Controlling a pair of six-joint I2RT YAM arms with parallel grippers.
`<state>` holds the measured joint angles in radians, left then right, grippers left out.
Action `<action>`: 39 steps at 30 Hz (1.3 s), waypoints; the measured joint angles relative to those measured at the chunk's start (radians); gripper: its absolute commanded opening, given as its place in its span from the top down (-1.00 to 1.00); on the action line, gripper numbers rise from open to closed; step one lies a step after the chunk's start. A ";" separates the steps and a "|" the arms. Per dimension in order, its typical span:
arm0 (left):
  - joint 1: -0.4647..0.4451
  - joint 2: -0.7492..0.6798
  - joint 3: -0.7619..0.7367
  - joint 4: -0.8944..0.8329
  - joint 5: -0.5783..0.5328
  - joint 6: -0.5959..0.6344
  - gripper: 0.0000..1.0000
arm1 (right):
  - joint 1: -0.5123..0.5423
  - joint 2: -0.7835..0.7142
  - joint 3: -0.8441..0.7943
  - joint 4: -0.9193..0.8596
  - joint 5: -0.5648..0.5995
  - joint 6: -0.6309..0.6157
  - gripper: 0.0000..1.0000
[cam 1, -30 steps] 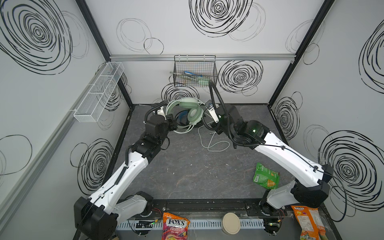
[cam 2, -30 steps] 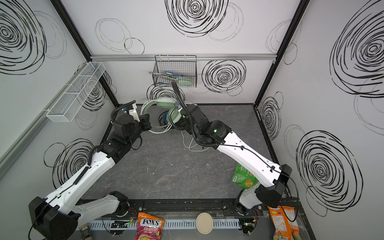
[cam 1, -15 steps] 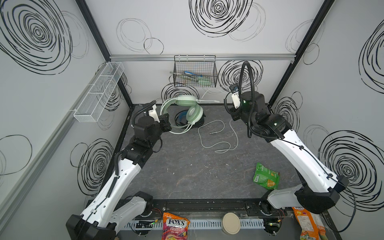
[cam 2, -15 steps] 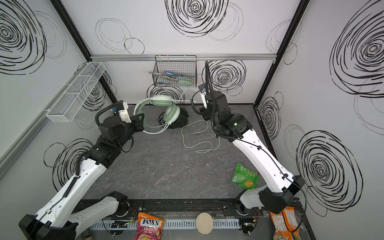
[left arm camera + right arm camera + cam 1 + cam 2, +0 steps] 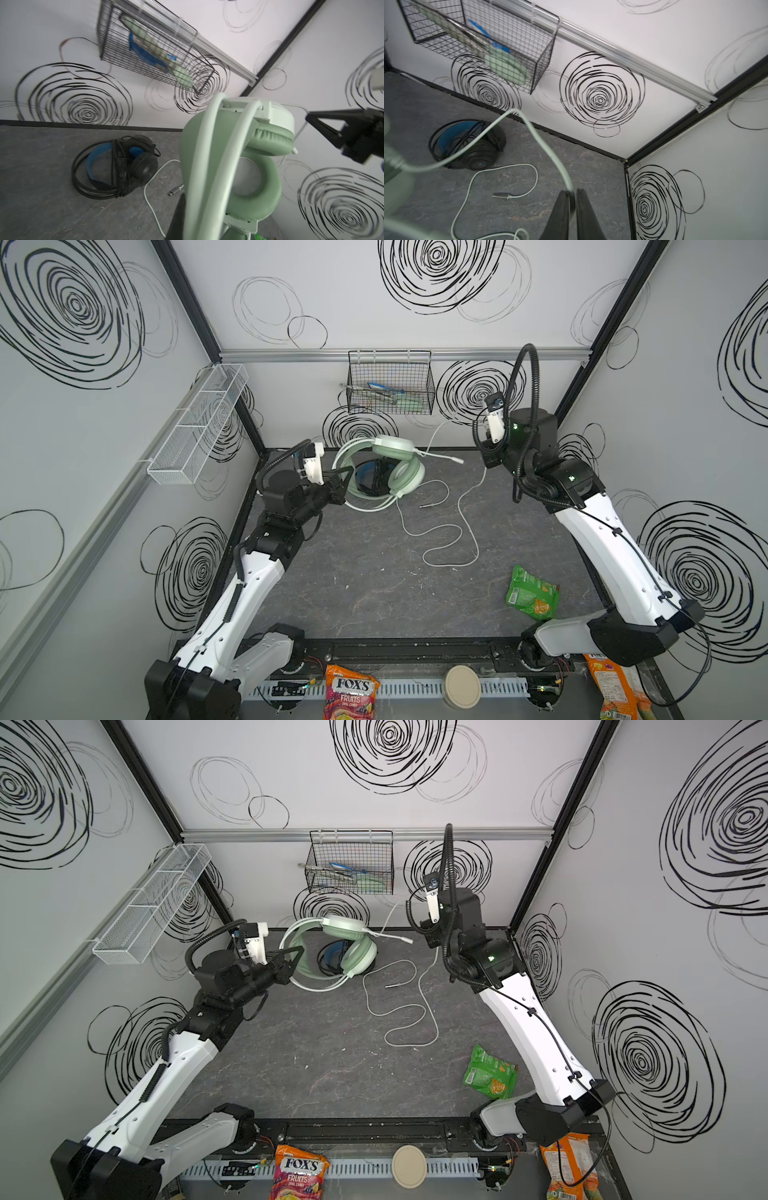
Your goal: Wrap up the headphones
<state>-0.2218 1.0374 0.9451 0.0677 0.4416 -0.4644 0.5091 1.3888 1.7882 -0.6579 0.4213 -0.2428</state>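
Note:
My left gripper (image 5: 343,477) (image 5: 293,959) is shut on the headband of the mint-green headphones (image 5: 399,466) (image 5: 353,952) (image 5: 259,187) and holds them tilted above the table's back. The black and blue headphones (image 5: 368,483) (image 5: 116,166) (image 5: 467,145) lie behind them with their black cable coiled round. My right gripper (image 5: 484,450) (image 5: 430,932) (image 5: 572,194) is raised at the back right, its jaws shut on the pale cable (image 5: 440,531) (image 5: 546,149). The cable arcs from the earcup to the jaws. The remaining cable snakes over the table to its plug (image 5: 428,504) (image 5: 500,196).
A wire basket (image 5: 390,385) hangs on the back wall and a mesh shelf (image 5: 199,423) on the left wall. A green snack bag (image 5: 532,593) lies at the right. A Fox's bag (image 5: 351,693), a round lid (image 5: 462,686) and an orange bag (image 5: 615,689) sit along the front rail.
My right gripper has swung from beside the mint headphones up to the back right, drawing the pale cable out. My left gripper has kept the headphones nearly in place.

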 measured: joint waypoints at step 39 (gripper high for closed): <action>-0.121 0.078 0.364 -0.076 -0.083 -0.113 1.00 | -0.417 -0.113 -0.763 0.285 -0.961 1.033 -0.95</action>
<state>-0.3424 1.1152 1.3094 -0.0078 0.3588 -0.5777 0.0921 1.2758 1.0252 -0.3733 -0.5400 0.7906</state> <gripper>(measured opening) 0.073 0.974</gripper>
